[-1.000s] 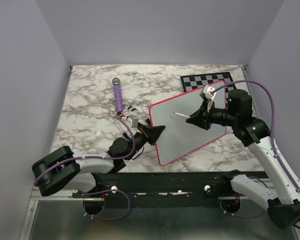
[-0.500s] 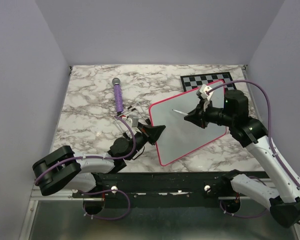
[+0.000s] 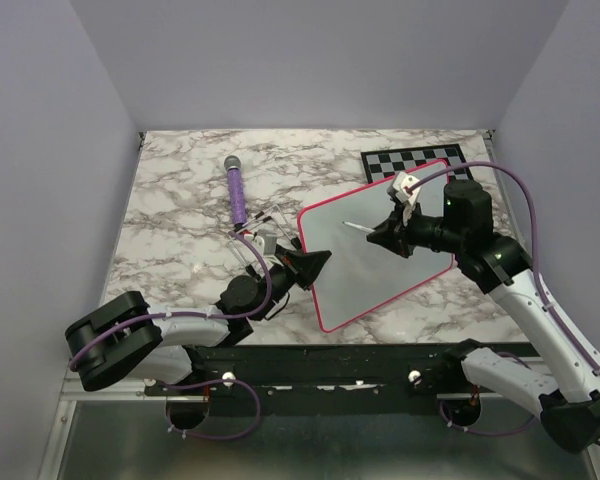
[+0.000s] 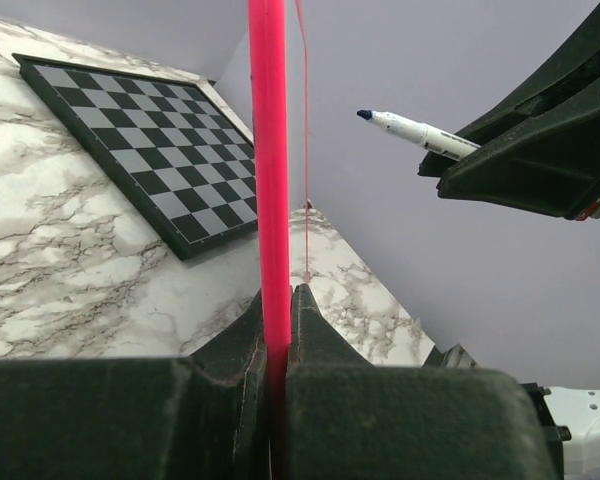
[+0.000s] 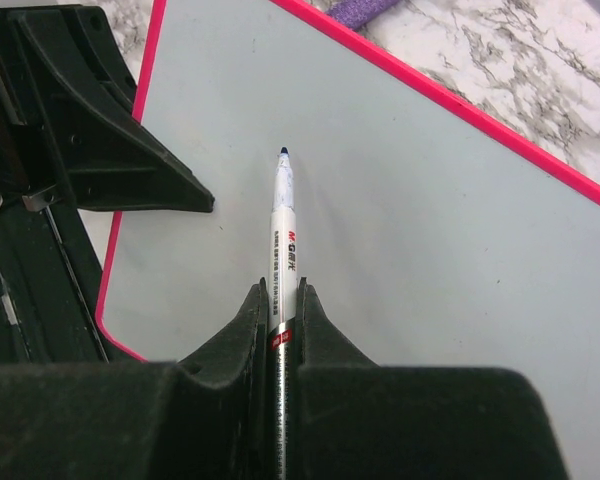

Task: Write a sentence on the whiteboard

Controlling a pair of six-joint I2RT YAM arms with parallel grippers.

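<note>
The whiteboard (image 3: 380,250) with a pink-red rim lies tilted at the right of the marble table; its face is blank and no blue sentence shows. My left gripper (image 3: 317,262) is shut on the board's left rim (image 4: 270,180). My right gripper (image 3: 388,236) is shut on a white marker (image 5: 283,230) with a dark blue tip, which points at the upper left of the board (image 5: 400,230). I cannot tell if the tip touches. The marker also shows in the left wrist view (image 4: 415,132).
A grey-and-black chessboard (image 3: 412,161) lies behind the whiteboard, partly under it, and shows in the left wrist view (image 4: 140,130). A purple wand with a grey head (image 3: 237,190) lies at the back middle-left. Purple cables run along both arms.
My right gripper has moved the marker a little to the left and towards the far edge over the board. The left arm and the board have not moved.
</note>
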